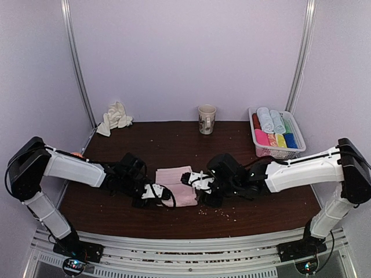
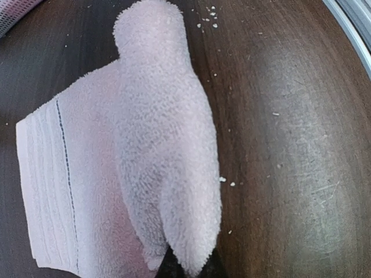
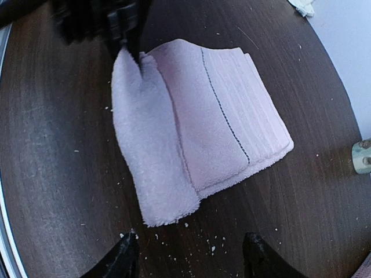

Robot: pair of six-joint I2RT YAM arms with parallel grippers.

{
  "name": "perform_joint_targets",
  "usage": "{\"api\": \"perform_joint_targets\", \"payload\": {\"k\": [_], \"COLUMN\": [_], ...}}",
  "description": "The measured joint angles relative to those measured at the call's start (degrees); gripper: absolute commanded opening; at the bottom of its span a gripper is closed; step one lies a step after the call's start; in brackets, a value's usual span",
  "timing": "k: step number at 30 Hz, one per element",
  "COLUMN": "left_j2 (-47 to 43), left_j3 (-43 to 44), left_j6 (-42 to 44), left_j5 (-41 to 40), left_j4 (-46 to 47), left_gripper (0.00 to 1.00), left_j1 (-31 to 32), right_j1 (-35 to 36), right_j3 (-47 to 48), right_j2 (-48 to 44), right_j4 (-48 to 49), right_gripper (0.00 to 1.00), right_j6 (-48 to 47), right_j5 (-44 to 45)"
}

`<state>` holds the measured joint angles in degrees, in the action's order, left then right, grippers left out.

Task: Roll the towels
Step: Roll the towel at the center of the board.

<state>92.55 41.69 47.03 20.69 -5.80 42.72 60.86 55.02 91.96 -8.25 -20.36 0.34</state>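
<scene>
The pale pink towel (image 1: 177, 182) lies flat on the dark table between both arms. Its near long edge is turned over into a loose fold (image 2: 168, 150). My left gripper (image 1: 167, 198) is shut on the left end of that fold, and its dark fingertips (image 2: 169, 267) pinch the pile. Seen from the right wrist, the left gripper (image 3: 124, 29) holds the far end of the fold (image 3: 145, 150). My right gripper (image 3: 191, 258) stands open just off the towel's right end, touching nothing. The cream-white towel (image 1: 115, 118) lies crumpled at the back left.
A mug (image 1: 206, 119) stands at the back centre. A white basket (image 1: 293, 124) at the back right holds rolled coloured and blue-grey towels. Pale crumbs (image 3: 214, 246) dot the table near the towel. The table's front edge runs close behind both arms.
</scene>
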Motion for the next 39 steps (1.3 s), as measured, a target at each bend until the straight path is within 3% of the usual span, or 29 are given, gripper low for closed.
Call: {"api": "perform_joint_targets", "payload": {"k": [9,15,26,33,39], "left_j2": [5.1,8.3,11.0,11.4,11.5], "left_j3": [6.6,10.4,13.1,13.2,13.3], "left_j6": [-0.3,-0.5,-1.1,-1.2,-1.2], "left_j5": [9.4,13.6,17.0,18.1,18.2], "left_j4": [-9.1,-13.6,-16.4,-16.7,-16.7], "left_gripper": [0.00,0.00,0.00,0.00,0.00], "left_j1": [-4.5,-6.2,-7.6,-8.2,-8.3], "right_j1": [6.4,9.3,11.5,11.7,11.7], "right_j3": [-10.9,-9.3,-3.2,-0.3,0.4], "right_j2": [-2.6,3.5,16.0,20.7,21.9], "right_j4": [16.0,22.9,27.0,28.4,28.1], "right_gripper": [0.66,0.67,0.65,0.53,0.30], "right_j6": [-11.1,-15.8,-20.2,-20.9,-20.0], "right_j5": [9.7,15.9,22.9,25.7,27.0]}}
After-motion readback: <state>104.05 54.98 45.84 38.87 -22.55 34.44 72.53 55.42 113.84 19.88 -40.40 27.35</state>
